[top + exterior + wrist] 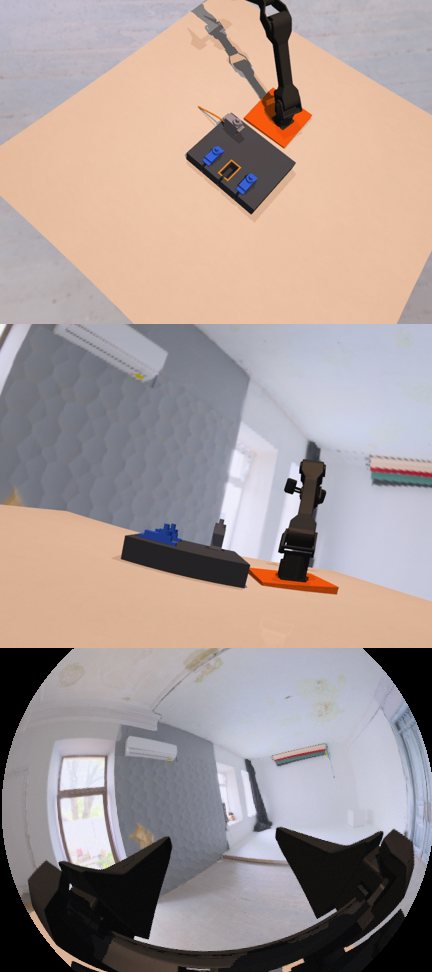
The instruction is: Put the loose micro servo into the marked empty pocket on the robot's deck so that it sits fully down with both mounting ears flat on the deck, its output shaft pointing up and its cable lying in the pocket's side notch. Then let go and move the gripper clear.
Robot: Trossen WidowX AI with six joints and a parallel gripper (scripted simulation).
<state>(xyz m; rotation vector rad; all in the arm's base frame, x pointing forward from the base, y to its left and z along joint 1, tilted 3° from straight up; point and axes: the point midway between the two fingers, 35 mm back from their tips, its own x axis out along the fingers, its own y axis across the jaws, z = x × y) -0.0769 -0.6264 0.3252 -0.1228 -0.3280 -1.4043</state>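
Observation:
The loose grey micro servo [231,124] [218,538] stands upright on the dark deck [265,156] [184,564], near its edge on the arm's side, with its output shaft up. Its orange cable [211,113] sticks out past the deck's edge. The marked pocket's orange outline [225,166] surrounds an empty hole between two blue servos, with a notch toward the deck's far side from the arm. My gripper [224,838] is wide open and empty. It is raised well away from the servo and the deck, and the wrist view shows only the room between the fingers.
One blue servo [213,156] and another blue servo [246,183] sit in the deck on either side of the pocket. The arm's base stands on an orange plate [256,116] [267,580] beside the deck, close to the grey servo. The tan table top [139,209] [139,602] lies around them.

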